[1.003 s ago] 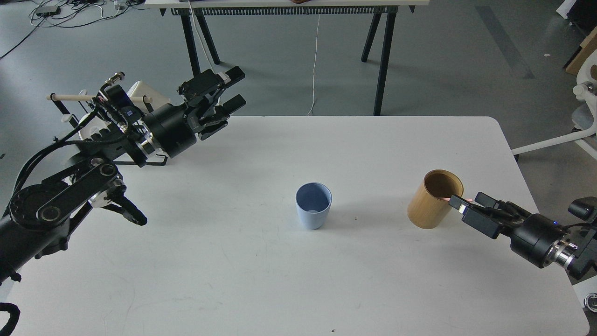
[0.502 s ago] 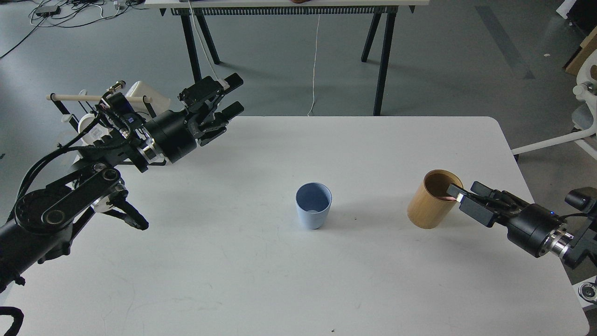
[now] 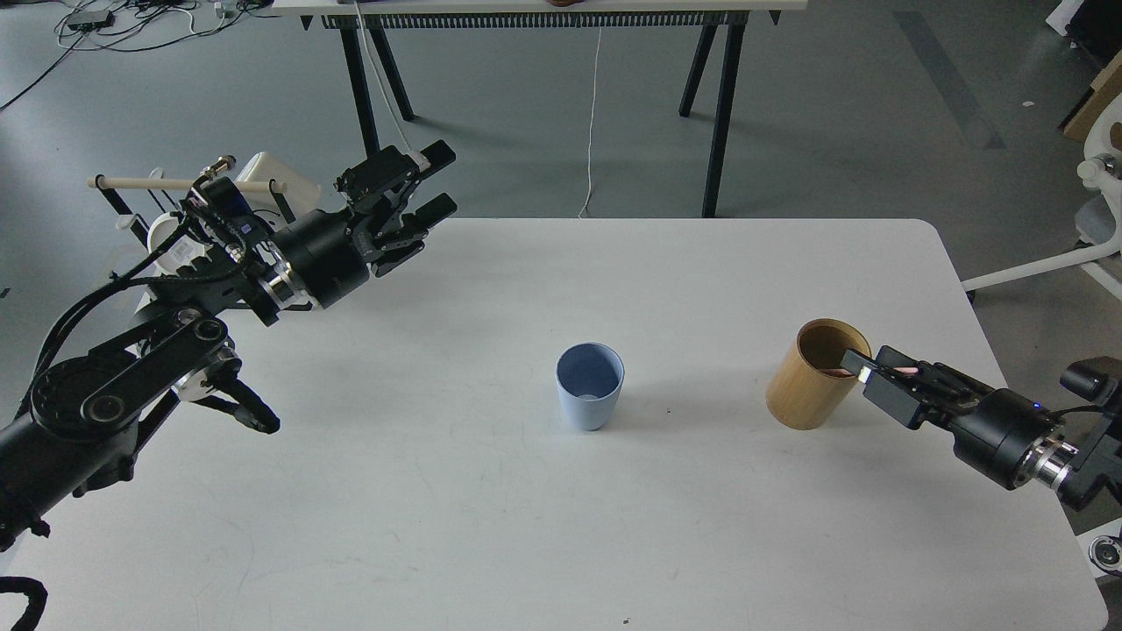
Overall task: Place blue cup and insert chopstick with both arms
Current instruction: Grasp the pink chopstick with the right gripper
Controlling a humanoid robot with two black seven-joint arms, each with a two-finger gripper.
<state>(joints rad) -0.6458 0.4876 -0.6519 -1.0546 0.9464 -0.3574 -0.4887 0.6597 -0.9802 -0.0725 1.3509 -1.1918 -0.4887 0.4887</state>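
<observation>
My right end effector [image 3: 863, 366], at the bamboo holder's [image 3: 817, 374] rim, pinches a pink chopstick [image 3: 907, 372]; the blue cup [image 3: 589, 386] stands left of the holder, the left end effector [image 3: 419, 187] gaping far off.

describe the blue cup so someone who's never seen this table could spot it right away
On the white table, look near the middle, between the two arms. The blue cup stands there upright and alone, touched by neither pincer. It is light blue, tapered and handleless, shorter than the tan bamboo cylinder to its right, where the right pincer is reaching.
</observation>
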